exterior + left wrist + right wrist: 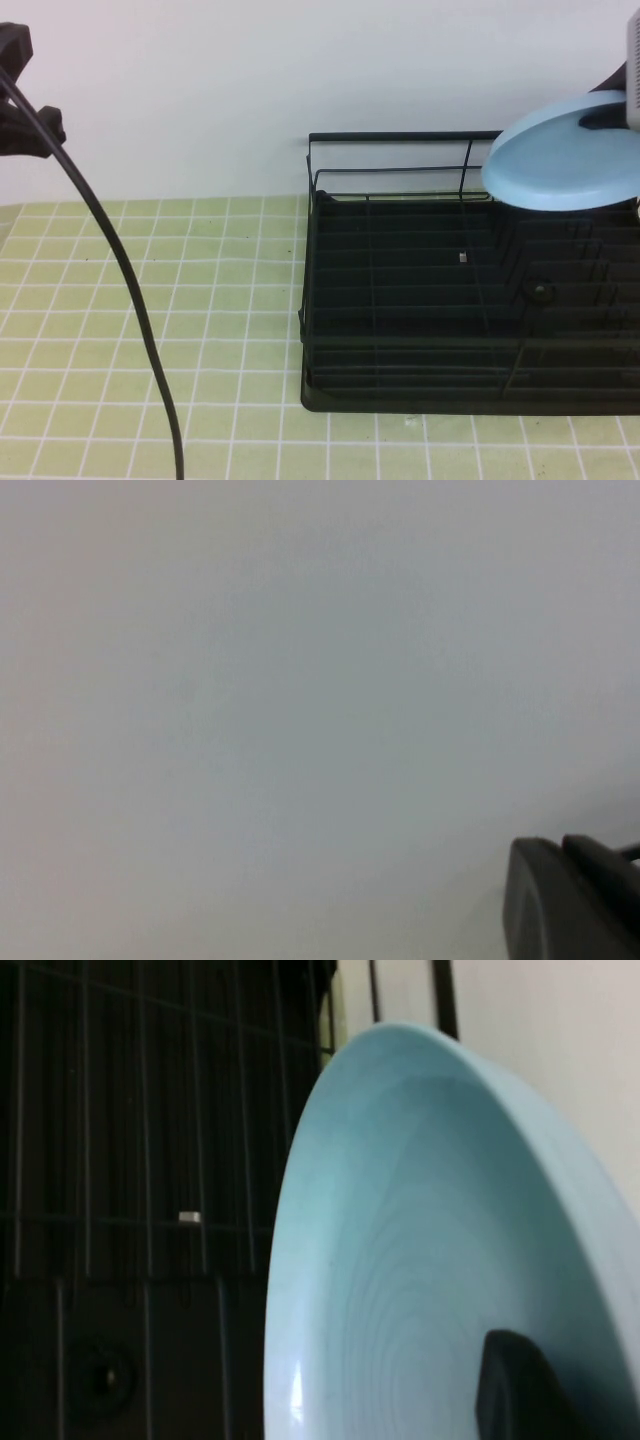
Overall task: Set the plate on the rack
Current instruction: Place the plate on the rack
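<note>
My right gripper was clamped on the plate, held tilted above the rack, over its far right part. Best practice, I judged: turn it upright, align with a divider slot, lower slowly. My left gripper sat parked far left; it was shut and empty.

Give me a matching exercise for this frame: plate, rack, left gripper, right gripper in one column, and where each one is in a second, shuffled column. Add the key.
Things:
1. plate
2. rack
3. left gripper
4. right gripper

Places:
A. standing on the green tiled table, right half
B. raised at the far left, away from the rack, facing a blank wall
C. held in the air above the rack's back right part
D. at the upper right, clamped on the plate's rim

Pairs: 1-C, 2-A, 3-B, 4-D
</note>
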Controlling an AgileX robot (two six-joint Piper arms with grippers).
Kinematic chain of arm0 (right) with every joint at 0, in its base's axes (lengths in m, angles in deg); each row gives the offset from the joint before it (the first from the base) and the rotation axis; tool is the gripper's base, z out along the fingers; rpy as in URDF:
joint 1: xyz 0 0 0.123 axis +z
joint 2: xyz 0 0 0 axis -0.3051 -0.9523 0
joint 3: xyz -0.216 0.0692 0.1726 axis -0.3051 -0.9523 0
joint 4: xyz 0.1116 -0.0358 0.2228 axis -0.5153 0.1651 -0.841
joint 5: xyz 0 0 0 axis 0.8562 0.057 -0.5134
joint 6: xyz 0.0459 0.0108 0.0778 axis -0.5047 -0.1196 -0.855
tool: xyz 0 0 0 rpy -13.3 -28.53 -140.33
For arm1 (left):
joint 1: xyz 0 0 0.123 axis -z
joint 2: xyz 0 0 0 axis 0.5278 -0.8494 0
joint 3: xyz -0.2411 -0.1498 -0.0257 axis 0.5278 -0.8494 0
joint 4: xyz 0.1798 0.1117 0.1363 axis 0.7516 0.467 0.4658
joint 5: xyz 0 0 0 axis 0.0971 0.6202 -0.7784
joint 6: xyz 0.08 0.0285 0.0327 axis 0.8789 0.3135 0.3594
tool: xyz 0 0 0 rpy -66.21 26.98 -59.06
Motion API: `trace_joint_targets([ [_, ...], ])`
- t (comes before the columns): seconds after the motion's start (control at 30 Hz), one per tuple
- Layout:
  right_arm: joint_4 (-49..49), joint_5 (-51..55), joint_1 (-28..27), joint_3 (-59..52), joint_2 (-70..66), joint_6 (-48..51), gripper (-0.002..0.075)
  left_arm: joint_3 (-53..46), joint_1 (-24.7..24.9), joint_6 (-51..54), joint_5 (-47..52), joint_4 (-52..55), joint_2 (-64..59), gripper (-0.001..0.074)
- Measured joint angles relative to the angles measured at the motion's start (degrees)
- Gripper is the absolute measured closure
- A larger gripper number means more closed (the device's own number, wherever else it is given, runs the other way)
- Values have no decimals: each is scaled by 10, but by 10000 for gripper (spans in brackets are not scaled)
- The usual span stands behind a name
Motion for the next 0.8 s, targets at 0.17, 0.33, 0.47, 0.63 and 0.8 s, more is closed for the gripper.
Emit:
trace_joint_targets([
  [0.17, 14, -7, 4, 0, -16, 2, 729, 0, 0, 0, 0, 0, 0, 735],
  [0.33, 34, -18, 7, 0, -32, 5, 729, 0, 0, 2, 0, 2, 0, 735],
  [0.47, 34, -21, 7, 0, -49, 9, 729, 0, 0, 2, 0, 1, 0, 735],
  [0.63, 32, -46, 9, 0, -59, 8, 708, 0, 0, 14, 0, 1, 0, 735],
  [0.8, 19, -64, 11, 0, -65, -14, 545, 0, 0, 15, 0, 1, -8, 735],
])
